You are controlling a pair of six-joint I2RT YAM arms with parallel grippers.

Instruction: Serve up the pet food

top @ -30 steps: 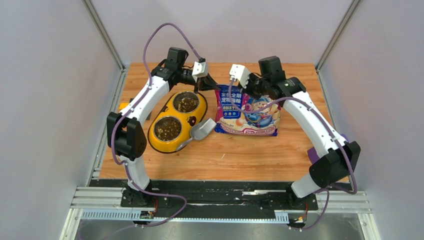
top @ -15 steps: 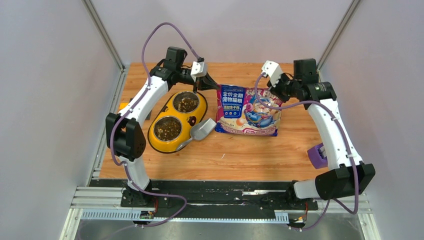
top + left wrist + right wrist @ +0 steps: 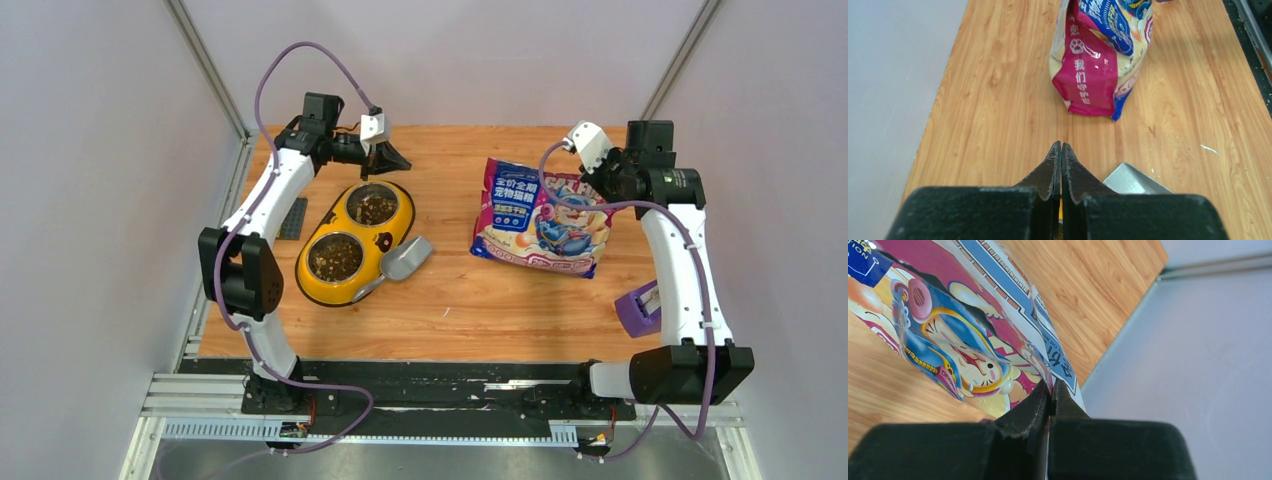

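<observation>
tabletop (image 3: 450, 310) in wood grain carries everything. bag (image 3: 540, 215), glossy pink and blue with cartoon animal print, sits on the right half, well apart from the feeder, print facing the overhead camera. left wrist view shows its pink side gusset down on the wood, so it reads as propped up, not lying flat. judgement: it tilts that way because its top edge is pinched and held from above.

feeder (image 3: 357, 233), yellow, two steel bowls, lies left of centre at a slant. both bowls already show kibble (image 3: 374, 208), dark brown, so serving looks largely done and the bag is probably being parked out of the way. scoop (image 3: 402, 259), grey, rests against the feeder's right side, mouth up, no claw on it.

right gripper (image 3: 1050, 386): jaws pressed together on the bag's upper edge near its far right corner, film trapped between the tips. in its wrist view the bag spreads up and left from the claw.

left gripper (image 3: 1061, 150): jaws fully together, nothing between them, hovering just past the far end of the feeder. the bag lies ahead of it across bare wood, well apart, and the scoop lip shows just below and right of its tips.

risk: slick film may slip from that thin pinch.
</observation>
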